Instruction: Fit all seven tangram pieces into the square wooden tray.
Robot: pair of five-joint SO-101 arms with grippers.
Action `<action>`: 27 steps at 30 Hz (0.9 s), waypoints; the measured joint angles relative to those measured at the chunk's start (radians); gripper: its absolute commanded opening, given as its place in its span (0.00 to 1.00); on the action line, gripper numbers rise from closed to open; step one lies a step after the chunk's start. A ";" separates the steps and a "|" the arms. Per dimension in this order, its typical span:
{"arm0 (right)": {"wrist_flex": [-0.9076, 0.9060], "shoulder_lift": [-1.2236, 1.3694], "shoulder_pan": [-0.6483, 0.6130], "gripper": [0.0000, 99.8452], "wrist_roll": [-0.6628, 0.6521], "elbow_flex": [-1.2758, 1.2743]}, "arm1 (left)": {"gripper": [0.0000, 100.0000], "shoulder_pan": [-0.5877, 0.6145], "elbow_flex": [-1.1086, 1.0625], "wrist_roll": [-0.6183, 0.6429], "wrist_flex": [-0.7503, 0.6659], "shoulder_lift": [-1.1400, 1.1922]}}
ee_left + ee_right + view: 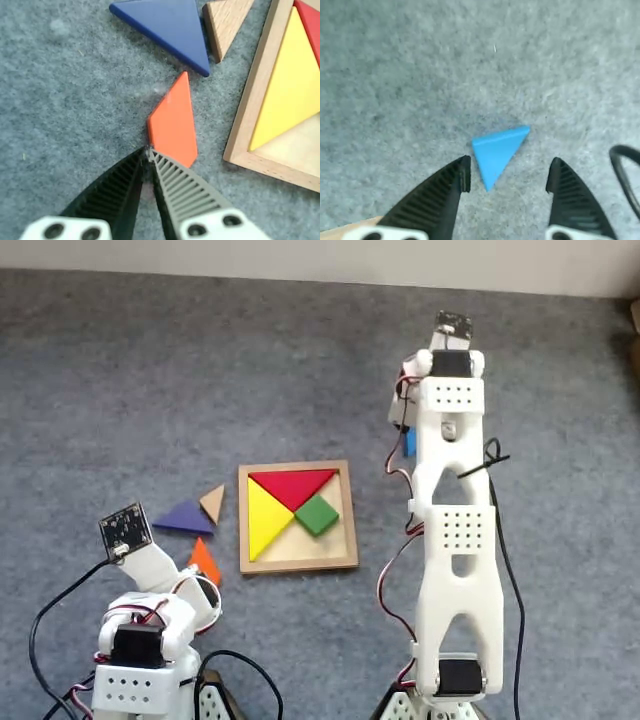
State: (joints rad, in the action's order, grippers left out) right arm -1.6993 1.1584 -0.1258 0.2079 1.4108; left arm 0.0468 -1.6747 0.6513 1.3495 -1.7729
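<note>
**Three pieces in the tray, four out on the carpet**

The left gripper [148, 152] has its fingers drawn together. Their tips meet at the near corner of the orange piece [172, 125], but whether they pinch that corner is hard to make out. The piece lies flat on the grey carpet [65, 100], just off the tray's [252, 100] lower left corner as the high view shows it, and the left arm covers part of it there.

Also left of the tray are a dark blue triangle [170, 25] and a bare wood triangle [225, 22]. The left wrist view cuts both off.

The tray holds a red triangle [292, 485], a yellow triangle [262, 520] and a green square [317, 514].

Right of the tray and well apart from it, the right gripper [509, 175] has its fingers spread wide. A light blue triangle [496, 152] lies on the carpet between them. In the high view the right arm hides most of it.
</note>
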 measured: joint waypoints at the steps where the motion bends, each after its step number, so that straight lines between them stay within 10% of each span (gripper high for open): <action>1: 0.006 0.000 0.000 0.24 0.000 0.000 | 0.01 0.000 0.000 0.000 0.000 0.000; 27: 0.058 0.086 0.003 0.15 0.000 0.005 | 0.01 0.000 0.000 0.000 0.000 0.000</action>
State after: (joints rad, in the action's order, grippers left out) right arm -1.6410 1.2444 -0.1227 0.2079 1.4154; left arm 0.0468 -1.6747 0.6513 1.3495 -1.7729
